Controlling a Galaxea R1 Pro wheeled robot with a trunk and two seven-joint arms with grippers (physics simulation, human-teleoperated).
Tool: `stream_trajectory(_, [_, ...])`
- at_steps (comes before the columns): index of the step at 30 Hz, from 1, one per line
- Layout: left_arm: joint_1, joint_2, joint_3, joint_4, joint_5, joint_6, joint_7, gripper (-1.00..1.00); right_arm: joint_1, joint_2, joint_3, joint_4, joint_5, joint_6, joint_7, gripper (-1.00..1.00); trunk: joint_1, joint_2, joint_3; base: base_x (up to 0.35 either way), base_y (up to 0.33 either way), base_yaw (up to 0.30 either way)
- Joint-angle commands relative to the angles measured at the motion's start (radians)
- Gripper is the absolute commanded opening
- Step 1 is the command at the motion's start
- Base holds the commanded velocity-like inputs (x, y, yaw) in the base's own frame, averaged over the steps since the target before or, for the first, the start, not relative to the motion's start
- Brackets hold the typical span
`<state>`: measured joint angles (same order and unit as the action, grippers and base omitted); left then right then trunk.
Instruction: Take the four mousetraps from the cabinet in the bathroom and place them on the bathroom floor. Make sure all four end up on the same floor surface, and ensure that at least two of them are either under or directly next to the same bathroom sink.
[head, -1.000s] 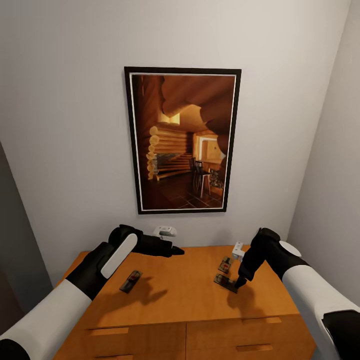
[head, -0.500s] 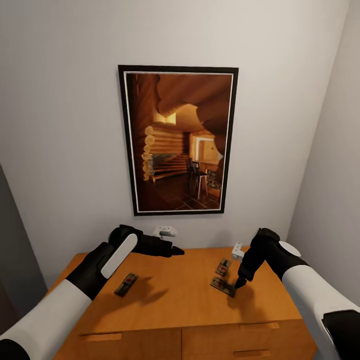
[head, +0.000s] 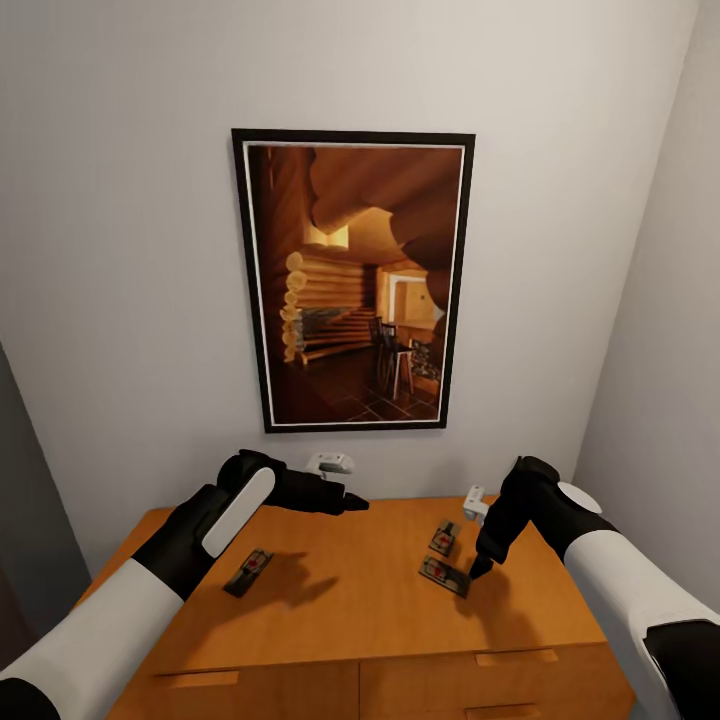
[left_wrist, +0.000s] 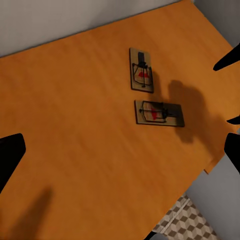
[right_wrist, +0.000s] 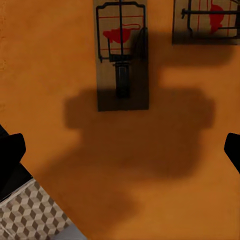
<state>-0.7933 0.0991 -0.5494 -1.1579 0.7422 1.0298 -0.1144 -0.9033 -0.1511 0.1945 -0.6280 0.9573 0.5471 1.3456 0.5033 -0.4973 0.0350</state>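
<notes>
I see 3 mousetraps (head: 444, 577) on cabinet (head: 340, 610) (none moved yet); both arms' jaws open, empty.

Even soft light, blurred arm shadows

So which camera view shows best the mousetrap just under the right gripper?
The right wrist view: the mousetrap is large there, with its spring bar and red mark plain. The left wrist view shows it whole but smaller, beside a second one. The head view shows it small beside the right gripper.
</notes>
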Motion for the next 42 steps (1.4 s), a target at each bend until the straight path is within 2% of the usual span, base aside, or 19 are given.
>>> stream_trajectory(1, [0.000,0.001,-0.001,0.000,-0.010,0.001,-0.010,1.00,0.000,-0.001,0.004,-0.001,0.001,0.010,0.006,1.00,0.000,-0.001,0.000,0.003,-0.004,0.000])
stream_trajectory(31, [-0.001,0.001,0.000,0.000,-0.010,0.001,-0.010,1.00,0.000,-0.002,-0.004,-0.002,0.000,0.012,0.004,1.00,0.000,-0.001,0.000,0.000,0.000,0.000])
stream_trajectory(42, [-0.001,0.001,0.000,-0.001,-0.010,0.001,-0.011,1.00,0.000,-0.002,-0.008,-0.002,-0.002,0.012,0.002,1.00,0.043,-0.078,-0.035,0.000,0.000,0.000])
